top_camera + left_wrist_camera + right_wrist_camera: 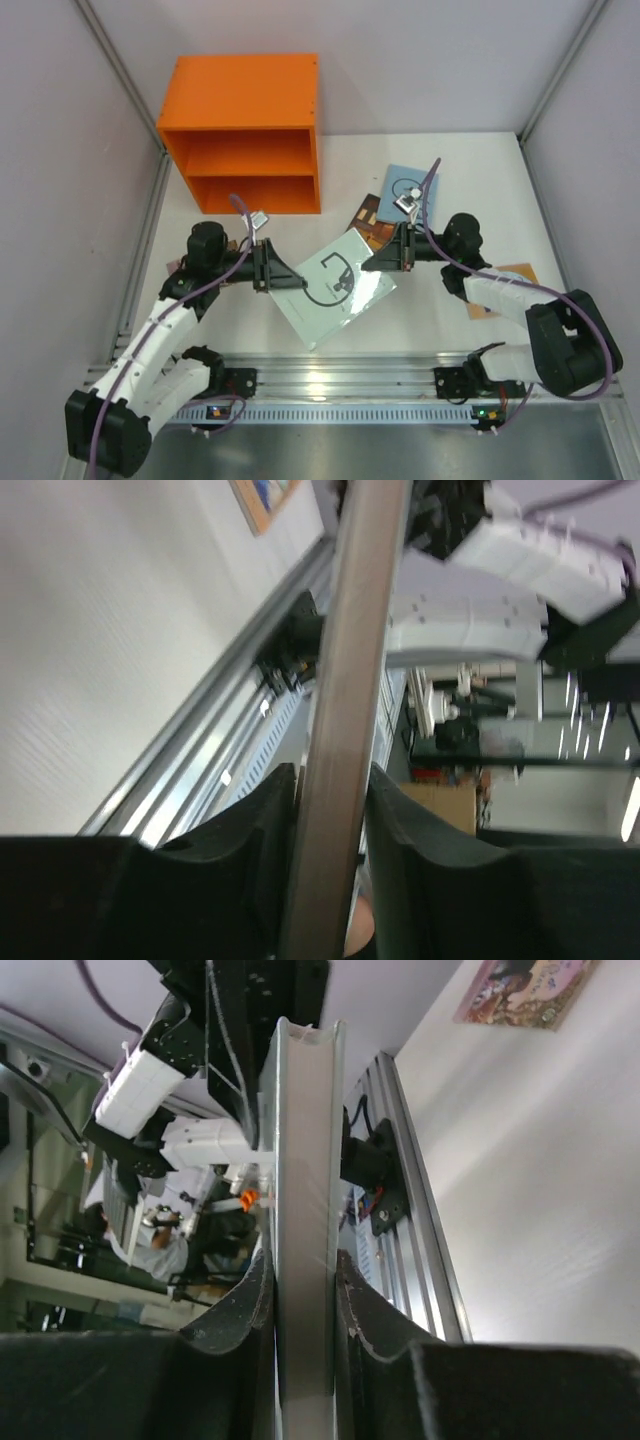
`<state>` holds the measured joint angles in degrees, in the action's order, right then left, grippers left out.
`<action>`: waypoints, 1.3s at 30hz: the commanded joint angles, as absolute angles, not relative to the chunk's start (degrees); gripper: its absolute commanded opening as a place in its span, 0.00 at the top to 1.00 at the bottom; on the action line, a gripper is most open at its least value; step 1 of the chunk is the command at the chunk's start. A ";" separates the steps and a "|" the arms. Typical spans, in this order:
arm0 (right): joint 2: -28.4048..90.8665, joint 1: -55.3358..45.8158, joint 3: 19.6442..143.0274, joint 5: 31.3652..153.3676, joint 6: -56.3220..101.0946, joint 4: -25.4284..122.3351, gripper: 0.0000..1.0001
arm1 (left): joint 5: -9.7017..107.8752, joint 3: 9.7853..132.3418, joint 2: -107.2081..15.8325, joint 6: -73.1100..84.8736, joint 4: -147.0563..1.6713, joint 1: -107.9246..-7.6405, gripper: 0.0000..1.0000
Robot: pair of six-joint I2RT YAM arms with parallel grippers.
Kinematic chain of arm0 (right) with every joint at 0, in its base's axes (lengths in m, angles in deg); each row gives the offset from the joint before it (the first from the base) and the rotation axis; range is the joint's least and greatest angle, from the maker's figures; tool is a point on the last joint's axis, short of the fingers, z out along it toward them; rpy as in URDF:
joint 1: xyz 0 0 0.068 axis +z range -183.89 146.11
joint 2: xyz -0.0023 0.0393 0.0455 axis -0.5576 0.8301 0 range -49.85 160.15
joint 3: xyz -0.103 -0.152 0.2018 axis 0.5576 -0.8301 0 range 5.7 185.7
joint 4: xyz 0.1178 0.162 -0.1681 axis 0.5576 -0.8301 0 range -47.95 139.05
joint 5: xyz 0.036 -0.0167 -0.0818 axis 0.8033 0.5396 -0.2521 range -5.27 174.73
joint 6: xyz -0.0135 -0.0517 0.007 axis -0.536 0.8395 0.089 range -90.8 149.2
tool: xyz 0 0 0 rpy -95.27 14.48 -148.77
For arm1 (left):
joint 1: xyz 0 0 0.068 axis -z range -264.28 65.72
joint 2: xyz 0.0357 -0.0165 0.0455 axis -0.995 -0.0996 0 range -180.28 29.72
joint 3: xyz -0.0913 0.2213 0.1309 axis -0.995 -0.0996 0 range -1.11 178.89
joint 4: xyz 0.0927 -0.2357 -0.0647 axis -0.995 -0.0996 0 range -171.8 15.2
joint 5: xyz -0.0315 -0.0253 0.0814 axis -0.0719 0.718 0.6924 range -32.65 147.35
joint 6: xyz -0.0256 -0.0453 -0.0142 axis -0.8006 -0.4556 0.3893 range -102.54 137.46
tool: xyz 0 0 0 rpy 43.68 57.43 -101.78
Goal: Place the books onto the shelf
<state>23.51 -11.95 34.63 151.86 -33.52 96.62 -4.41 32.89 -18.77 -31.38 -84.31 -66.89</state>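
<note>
The left arm (160, 330) reaches forward and bends in toward the middle. The left claw (283, 279) points right and pinches one edge of the pale book (338, 290). The right arm (520, 300) bends in from the other side. The right claw (377, 261) points left and pinches the opposite edge.

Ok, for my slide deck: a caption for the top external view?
The left gripper and right gripper clamp opposite edges of a pale ring-logo book near the orange shelf.
</note>
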 commanded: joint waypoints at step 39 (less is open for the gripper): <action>41.90 16.73 56.24 76.99 -54.64 111.54 1.00 | 28.42 22.71 -5.79 -66.39 -62.76 -86.13 0.17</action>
